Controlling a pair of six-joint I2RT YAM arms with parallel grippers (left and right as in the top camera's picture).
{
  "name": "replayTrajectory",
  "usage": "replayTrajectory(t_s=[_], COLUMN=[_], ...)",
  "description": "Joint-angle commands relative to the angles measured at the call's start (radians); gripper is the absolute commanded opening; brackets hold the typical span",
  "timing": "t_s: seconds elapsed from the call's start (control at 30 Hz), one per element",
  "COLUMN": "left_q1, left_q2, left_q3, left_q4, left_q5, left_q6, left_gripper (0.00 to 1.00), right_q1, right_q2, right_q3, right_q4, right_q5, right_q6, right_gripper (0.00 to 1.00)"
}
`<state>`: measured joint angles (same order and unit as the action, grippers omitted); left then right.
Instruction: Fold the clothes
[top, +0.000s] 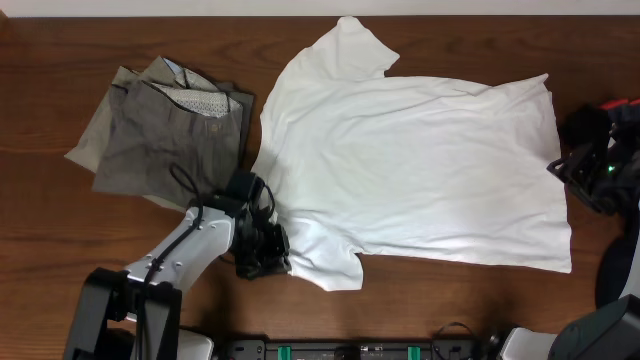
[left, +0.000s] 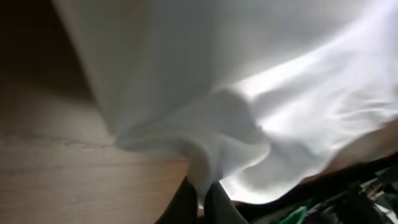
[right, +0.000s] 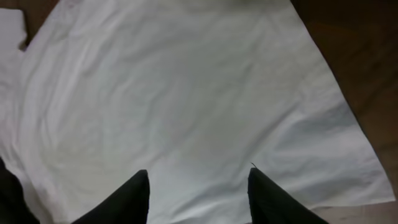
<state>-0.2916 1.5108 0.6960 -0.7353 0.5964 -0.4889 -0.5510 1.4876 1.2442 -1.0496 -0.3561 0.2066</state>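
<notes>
While flat, T-shirt (top: 420, 170) crosswise, hem rightward.

white T-shirt (top: 420, 170) spread flat (sleeve bunched) | trousers (top: 165, 135) folded beside it

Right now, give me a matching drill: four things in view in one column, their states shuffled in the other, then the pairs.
Things:
1. white T-shirt
2. grey-khaki trousers
3. left pincer
4. right pincer

States:
A. open, poised over white cloth
B. folded heap, left of the shirt
C. shut on a pinch of shirt fabric
D. spread flat across the wooden table

Pairs: 1-D, 2-B, 3-C, 4-A
</notes>
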Motion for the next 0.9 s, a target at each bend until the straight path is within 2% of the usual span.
replayTrajectory(t_s=[0.0,0.1,0.33,0.57,0.87], left_q1=[-0.002,-0.002,-0.002,-0.002,-0.002], left_q2=[-0.011,-0.032,-0.114,-0.226,-0.257], left_q3=[0.076,0.126,0.138,0.141,0.14], left_q4=[-0.05,-0.098,-0.083,-0.045,-0.072], left_q5=[-0.056,-0.112,-0.123,-0.123,-0.123], left_q6=[0.056,0.077,0.106,0.128,0.134], left_gripper=[0.06,0.06,0.06,0.06,0.06], right_q1=[0.009,0.005,-0.04,-0.098,-0.115], right_q2=[-0.013,-0.01,-0.008,-0.008,-0.008], right_q3=[-0.039,-0.1,-0.258,-0.408,-0.471], right_q4=[0.001,0.016,0.056,0.154,0.156], right_q5=[0.073,0.15,0.23,0.252,0.302], right_q6=[0.007,0.095,0.139,0.177,0.186], right_gripper=[0.49,0.52,0.54,0.49,0.5])
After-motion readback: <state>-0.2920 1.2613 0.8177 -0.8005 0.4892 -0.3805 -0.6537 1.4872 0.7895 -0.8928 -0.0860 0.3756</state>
